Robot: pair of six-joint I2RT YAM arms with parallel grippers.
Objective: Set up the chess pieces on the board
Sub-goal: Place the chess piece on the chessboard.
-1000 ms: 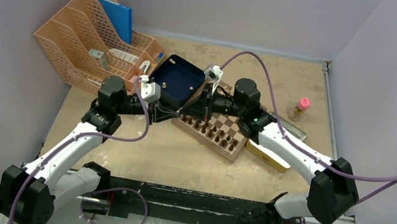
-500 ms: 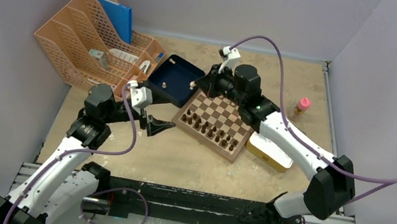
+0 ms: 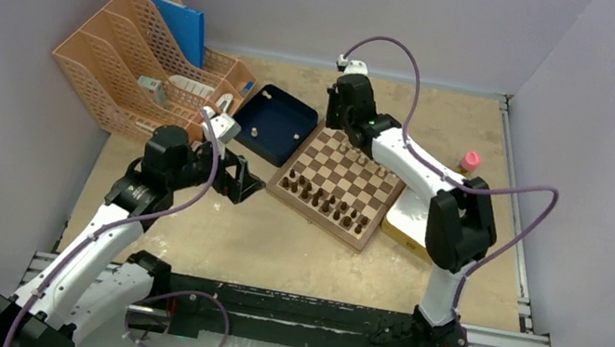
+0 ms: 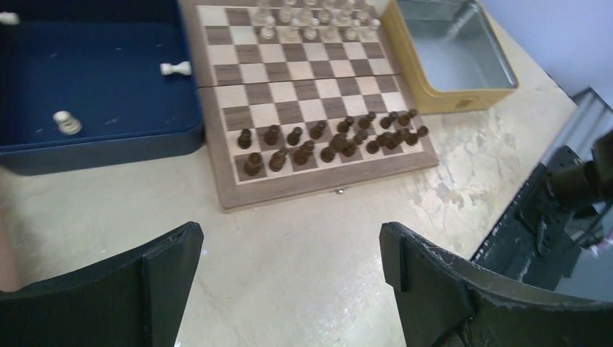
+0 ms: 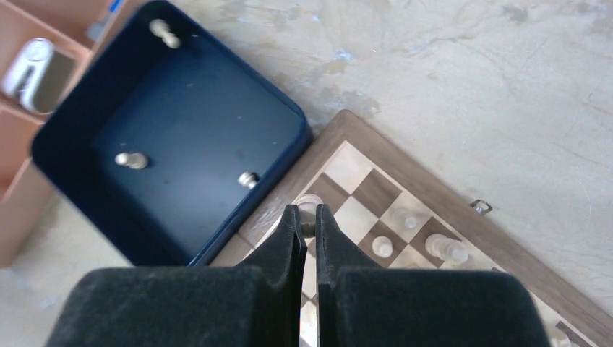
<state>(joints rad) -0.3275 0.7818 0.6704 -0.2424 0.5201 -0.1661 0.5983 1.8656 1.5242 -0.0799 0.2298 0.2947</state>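
**A:** What is the right gripper (image 5: 304, 215) doing?

**B:** It's closed on a pale piece (image 5: 308, 202) over an edge square of the board (image 5: 423, 179), near the corner beside the blue tray (image 5: 181, 130).

**A:** How should it place the piece?

**B:** I'd lower it straight down and centre it on the square. The fingers should part only once the base sits flat, clear of the neighbouring pale pieces (image 5: 382, 246). The left gripper (image 4: 289, 242) hangs wide open and empty off the board's dark-piece side.

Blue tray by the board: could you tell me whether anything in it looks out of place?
Yes: three light pieces sit in the blue tray, not on the board; two lie toppled on their sides.
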